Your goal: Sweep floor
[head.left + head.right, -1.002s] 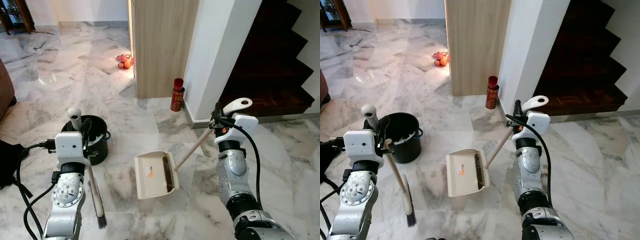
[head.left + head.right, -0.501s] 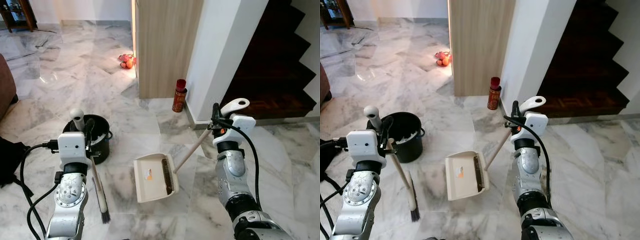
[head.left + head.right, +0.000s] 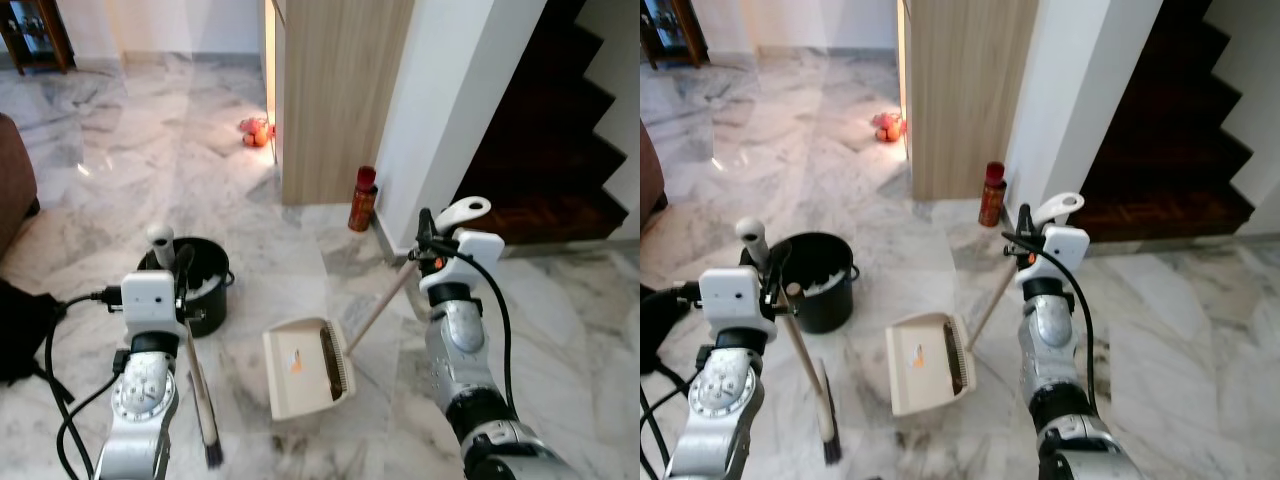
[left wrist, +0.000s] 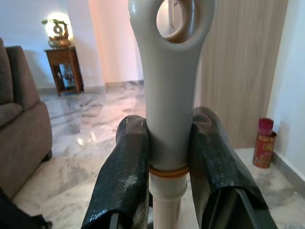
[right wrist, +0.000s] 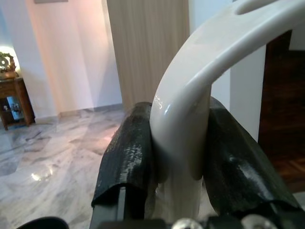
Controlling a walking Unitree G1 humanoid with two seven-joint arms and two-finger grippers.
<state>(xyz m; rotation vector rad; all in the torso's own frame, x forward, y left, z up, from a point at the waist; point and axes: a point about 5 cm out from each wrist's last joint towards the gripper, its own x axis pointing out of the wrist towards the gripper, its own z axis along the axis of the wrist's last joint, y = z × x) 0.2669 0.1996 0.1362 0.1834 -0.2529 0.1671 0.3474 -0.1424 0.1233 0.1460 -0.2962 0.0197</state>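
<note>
**Broom in the left claw, dustpan in the right, on the marble floor**

The left gripper [image 4: 167,157] is pinching the grey handle of the broom [image 3: 197,380], one black finger [image 4: 125,171] pressed to each side just above an orange ring; the loop at the handle's top is cut off by the edge of the left wrist view. From the head views the broom stick slants down beside the left arm to dark bristles [image 3: 212,455] near the floor; whether they touch the tiles cannot be told.

The right gripper [image 5: 178,148] is clamped on the curved white grip of the dustpan [image 3: 305,365], its fingers [image 5: 126,152] tight against both sides. The wooden shaft runs down and toward the robot's left to the cream pan, which sits on the marble floor [image 3: 120,160] between the two arms, a dark comb along its edge. A small orange mark on the pan is too small to read.

A black bucket [image 3: 205,290] stands just beyond the left arm, partly hidden by it, with something white inside. A red can [image 3: 363,198] stands by the wooden panel [image 3: 335,90], near the dark stairs [image 3: 560,130]. Small orange objects [image 3: 257,130] lie farther off, unclear.
</note>
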